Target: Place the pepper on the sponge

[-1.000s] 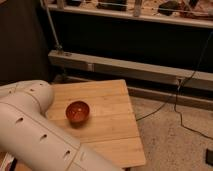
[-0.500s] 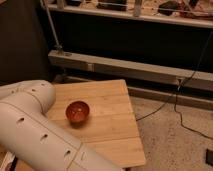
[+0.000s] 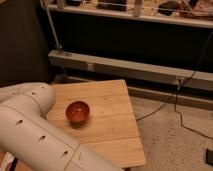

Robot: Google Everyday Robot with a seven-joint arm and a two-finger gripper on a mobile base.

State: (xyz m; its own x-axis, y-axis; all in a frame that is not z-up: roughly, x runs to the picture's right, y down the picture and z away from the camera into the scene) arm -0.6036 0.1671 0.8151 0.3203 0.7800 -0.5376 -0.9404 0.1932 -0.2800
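Camera view leaves my jaws out altogether: they lie somewhere past the lower edge, where my arm [image 3: 35, 130] runs off the picture, so I cannot tell whether they are spread, pressed together, or pinching anything.

What does show of me is the white, hole-dotted arm, bent at the left and sloping down to the lower right. It covers the near left part of the tabletop [image 3: 112, 127]. Just beside the arm, on bare wood, a round red-orange bowl [image 3: 78, 111] stands upright, and I see nothing inside it. The rest of the visible tabletop carries nothing else that I can make out.

I see neither the pepper nor the sponge. They may be hidden behind my arm, off the picture, or, in the pepper's case, in my jaws; I cannot say which.

That leaves the step in hand unsettled. The scene would fit the pepper lying or being carried apart from the sponge somewhere out of sight, and it would fit equally well the pepper resting on the sponge where my arm blocks the view.

In my judgement, any further move calls first for knowing where the sponge lies, and for keeping my arm from knocking the bowl so close by.

Beyond the tabletop are a speckled floor [image 3: 175, 135], a dark cable [image 3: 165, 102] trailing across it, and a metal rail [image 3: 130, 67] along the back.
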